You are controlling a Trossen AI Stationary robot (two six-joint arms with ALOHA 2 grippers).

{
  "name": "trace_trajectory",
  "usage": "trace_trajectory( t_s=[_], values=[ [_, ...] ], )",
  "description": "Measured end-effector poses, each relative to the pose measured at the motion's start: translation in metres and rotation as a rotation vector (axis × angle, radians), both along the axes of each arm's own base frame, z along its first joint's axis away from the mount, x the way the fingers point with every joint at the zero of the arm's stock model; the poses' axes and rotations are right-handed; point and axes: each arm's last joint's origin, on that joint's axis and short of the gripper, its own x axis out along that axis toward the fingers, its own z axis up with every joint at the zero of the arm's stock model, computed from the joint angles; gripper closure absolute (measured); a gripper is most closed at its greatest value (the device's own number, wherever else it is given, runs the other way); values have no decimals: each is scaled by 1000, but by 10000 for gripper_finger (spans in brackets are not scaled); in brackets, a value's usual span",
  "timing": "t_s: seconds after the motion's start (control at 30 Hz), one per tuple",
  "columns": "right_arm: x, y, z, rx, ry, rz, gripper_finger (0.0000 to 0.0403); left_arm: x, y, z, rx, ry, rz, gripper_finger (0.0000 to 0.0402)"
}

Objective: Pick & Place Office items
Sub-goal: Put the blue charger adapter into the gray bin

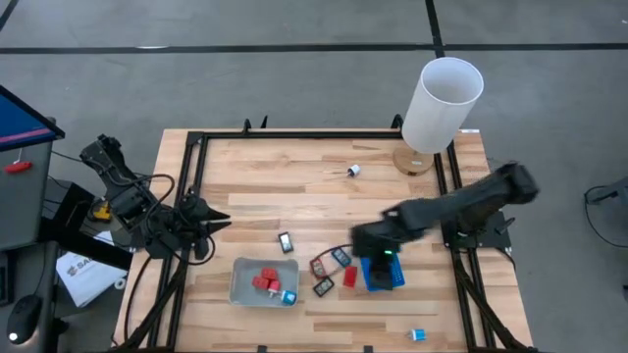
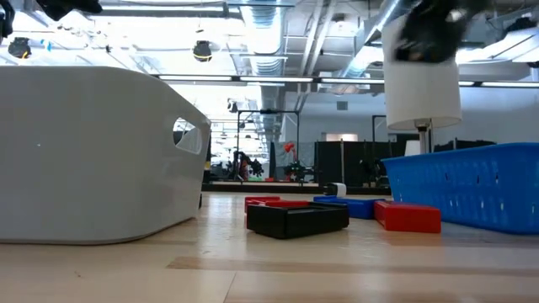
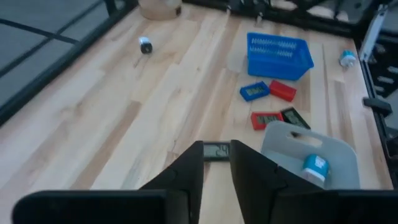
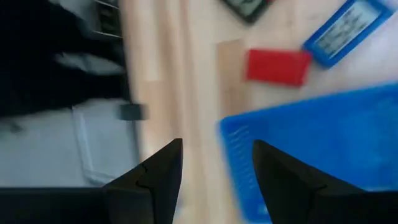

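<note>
**Hands apart over a scattered desk**

Fingers of the right hand (image 4: 214, 165) stand spread with nothing between them, poised above the near rim of the blue slatted plastic basket (image 1: 384, 274) on the pale wooden desk (image 1: 294, 181). Just beside that basket lies a red rectangular block (image 4: 277, 66), and next to it a flat blue-framed piece with a pale face (image 4: 350, 30). A small cluster of dark and red flat rectangles (image 1: 330, 270) sits just left of these in the overhead view.

At the desk's left edge, the left hand (image 3: 216, 168) shows a narrow gap between its fingers and grips nothing; a flat black rectangle with a pale face (image 1: 286, 241) lies on the wood beyond its tips. Near it sits the shallow grey rectangular tray (image 1: 241, 284), holding red blocks (image 1: 265, 282) and a small cyan-and-white piece (image 3: 314, 167).

A tiny white bit (image 1: 353, 171) rests near the far side, close to the tall white cylinder (image 1: 442, 104). Another cyan bit (image 1: 418, 335) lies alone near the front right corner.
</note>
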Motion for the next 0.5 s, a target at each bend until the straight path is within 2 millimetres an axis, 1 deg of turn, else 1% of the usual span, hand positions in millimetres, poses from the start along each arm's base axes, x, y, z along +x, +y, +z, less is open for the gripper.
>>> trace_trajectory(
  t_s=[0.1, 0.17, 0.27, 0.4, 0.5],
  values=[
    [-39, 12, 13, 57, -16, -117, 218, 1, 1, 1, 15, -32, 28, 316],
    [-64, 24, 16, 61, -2, -174, 218, 1, 1, 2, 24, -53, 43, 309],
    [-95, 46, 17, 69, 8, -215, 218, 3, -1, 5, 53, -86, 48, 296],
    [-126, 82, 11, 69, 32, -213, 218, 8, -2, 9, 84, -131, 70, 270],
    [-143, 110, -3, 41, 74, -163, 219, 15, -2, 10, 101, -142, 97, 251]
  ],
)
